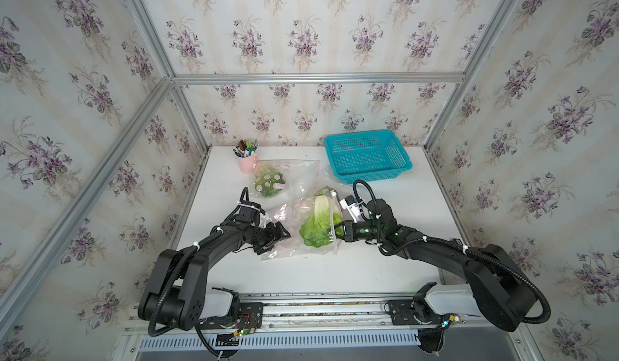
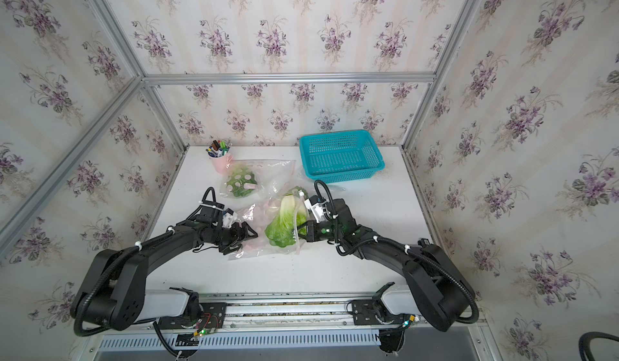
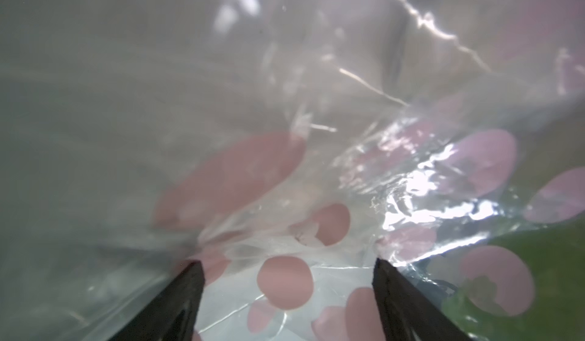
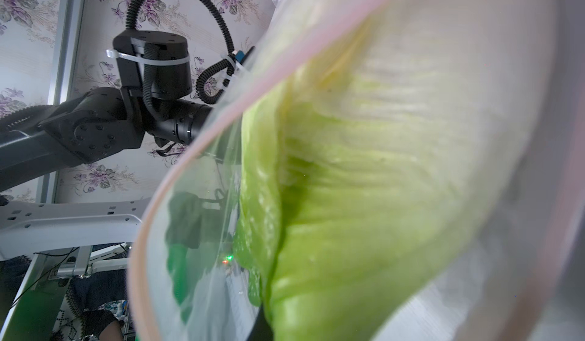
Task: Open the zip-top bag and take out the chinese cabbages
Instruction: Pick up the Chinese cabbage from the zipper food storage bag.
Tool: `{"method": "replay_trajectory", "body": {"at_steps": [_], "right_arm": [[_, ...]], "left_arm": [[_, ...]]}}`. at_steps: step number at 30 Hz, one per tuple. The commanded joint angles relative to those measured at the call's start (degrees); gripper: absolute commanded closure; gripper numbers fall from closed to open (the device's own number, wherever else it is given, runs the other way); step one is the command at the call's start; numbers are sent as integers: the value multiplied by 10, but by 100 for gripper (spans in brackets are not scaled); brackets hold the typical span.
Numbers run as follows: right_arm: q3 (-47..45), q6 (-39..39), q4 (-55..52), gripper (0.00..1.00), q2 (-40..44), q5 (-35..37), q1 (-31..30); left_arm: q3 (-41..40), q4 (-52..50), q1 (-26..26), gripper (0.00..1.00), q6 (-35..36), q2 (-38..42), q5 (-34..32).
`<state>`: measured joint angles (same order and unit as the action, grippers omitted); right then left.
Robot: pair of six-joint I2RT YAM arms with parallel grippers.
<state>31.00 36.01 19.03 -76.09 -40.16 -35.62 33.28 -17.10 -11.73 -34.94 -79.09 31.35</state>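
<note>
The right claw is clenched on the mouth rim of the zip-top bag; the left claw stands spread against its opposite end. The chinese cabbage lies inside, between both claws.

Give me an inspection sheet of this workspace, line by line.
Surface: white table.
Job's things: near bag lies between the arms with a chinese cabbage inside, whitish base pointing away from the robot; far bag beside the cup holds greens.
Clutter: teal basket, empty, back right; pink cup of pens, back left.
Tools: left tool open, bag plastic between its fingers; right tool shut on the near bag's zip edge.
Cables: black hoses looped over both wrists, zip-tied.
Surroundings: floral walls, aluminium frame.
</note>
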Motion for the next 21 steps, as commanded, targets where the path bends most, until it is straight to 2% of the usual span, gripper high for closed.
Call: {"method": "replay_trajectory", "body": {"at_steps": [1, 3, 5, 10, 21], "right_arm": [[9, -3, 8, 100, 7, -4, 0], [9, -5, 2, 100, 12, -5, 0], [12, -8, -7, 100, 13, -5, 0], [17, -13, -25, 100, 16, -7, 0], [9, -54, -125, 100, 41, -18, 0]], "left_arm": [[0, 20, -8, 25, 24, -38, -48], [2, 29, -13, 41, 26, -50, -48], [7, 30, -17, 70, 26, -60, -53], [22, 17, -20, 100, 37, -68, -78], [93, -101, -8, 100, 111, -39, -262]]}}
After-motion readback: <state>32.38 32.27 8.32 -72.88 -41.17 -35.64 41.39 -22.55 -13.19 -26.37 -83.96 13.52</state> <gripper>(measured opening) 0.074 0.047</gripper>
